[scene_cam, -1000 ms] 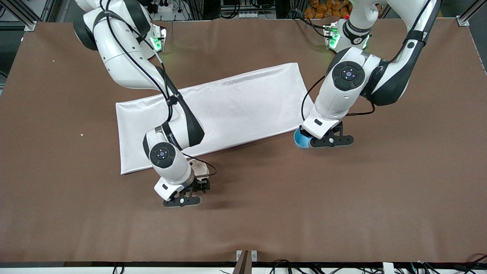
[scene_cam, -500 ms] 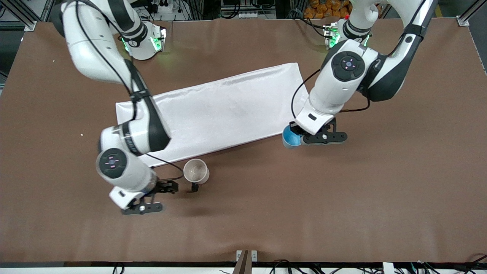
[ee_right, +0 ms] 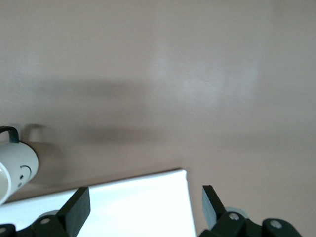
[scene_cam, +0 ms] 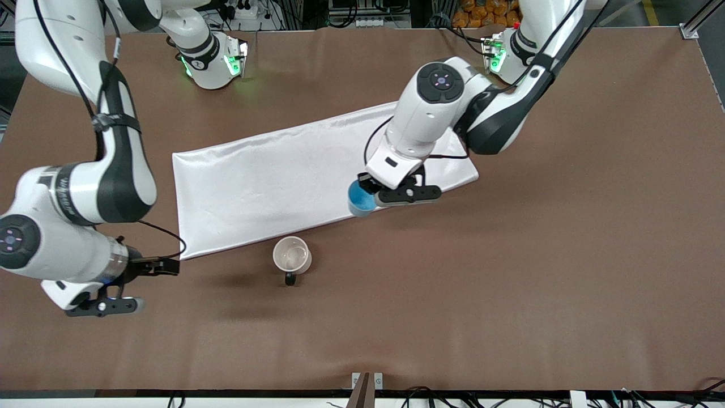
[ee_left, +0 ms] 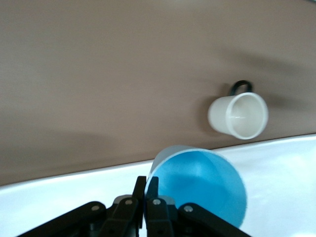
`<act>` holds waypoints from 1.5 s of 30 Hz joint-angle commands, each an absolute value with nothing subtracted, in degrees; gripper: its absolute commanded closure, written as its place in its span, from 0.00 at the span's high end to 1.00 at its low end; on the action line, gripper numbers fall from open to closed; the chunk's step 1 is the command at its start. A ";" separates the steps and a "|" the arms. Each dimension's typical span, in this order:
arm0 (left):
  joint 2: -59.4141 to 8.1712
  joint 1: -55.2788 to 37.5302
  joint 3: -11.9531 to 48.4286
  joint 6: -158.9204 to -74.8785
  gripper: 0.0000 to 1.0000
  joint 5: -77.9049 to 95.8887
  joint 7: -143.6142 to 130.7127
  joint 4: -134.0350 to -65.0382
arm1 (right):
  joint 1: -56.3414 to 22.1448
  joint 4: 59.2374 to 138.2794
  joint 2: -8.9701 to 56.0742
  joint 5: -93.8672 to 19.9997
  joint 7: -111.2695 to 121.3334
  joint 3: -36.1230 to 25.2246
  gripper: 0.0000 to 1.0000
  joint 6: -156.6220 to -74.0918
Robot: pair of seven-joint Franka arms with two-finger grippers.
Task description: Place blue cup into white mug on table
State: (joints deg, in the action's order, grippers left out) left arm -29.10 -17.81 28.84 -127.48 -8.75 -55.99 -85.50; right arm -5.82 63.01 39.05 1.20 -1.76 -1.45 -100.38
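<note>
The blue cup (scene_cam: 360, 199) hangs over the edge of the white cloth, tilted, with my left gripper (scene_cam: 366, 187) shut on its rim. In the left wrist view the fingers (ee_left: 152, 187) pinch the wall of the blue cup (ee_left: 202, 183), and the white mug (ee_left: 239, 114) shows farther off. The white mug (scene_cam: 291, 254) stands upright and empty on the brown table (scene_cam: 510, 283), its black handle toward the front camera. My right gripper (scene_cam: 163, 265) is open with nothing in it, over the table by the cloth's corner, apart from the mug. Its wrist view shows the gripper (ee_right: 143, 200) over that corner and part of the mug (ee_right: 15, 170).
A long white cloth (scene_cam: 272, 175) lies slantwise across the middle of the table, farther from the front camera than the mug. The right wrist view shows its corner as white cloth (ee_right: 123, 207). Bare brown table surrounds the mug.
My right gripper let go of the mug and drew away toward the right arm's end of the table. My left gripper carried the blue cup over the cloth toward the mug.
</note>
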 commanded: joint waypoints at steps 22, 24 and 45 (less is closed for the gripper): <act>-41.75 -36.30 12.13 -146.51 0.00 -8.09 -67.94 -73.83 | -2.20 94.92 11.34 1.85 -1.76 -1.58 1.00 -105.81; -42.54 -36.56 12.13 -146.60 0.00 -8.09 -68.03 -73.22 | -2.02 96.23 10.90 1.85 -1.76 -1.58 1.00 -107.39; -44.38 -37.18 12.04 -146.69 0.00 -8.17 -68.03 -71.02 | -1.67 102.92 6.24 1.85 -1.93 -2.46 1.00 -110.92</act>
State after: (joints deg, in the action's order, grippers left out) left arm -43.27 -36.20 13.00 -146.37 -8.75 -67.23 -73.19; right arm -2.18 100.56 8.32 1.24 -1.75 -2.65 -110.39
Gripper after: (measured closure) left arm 0.960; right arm 0.000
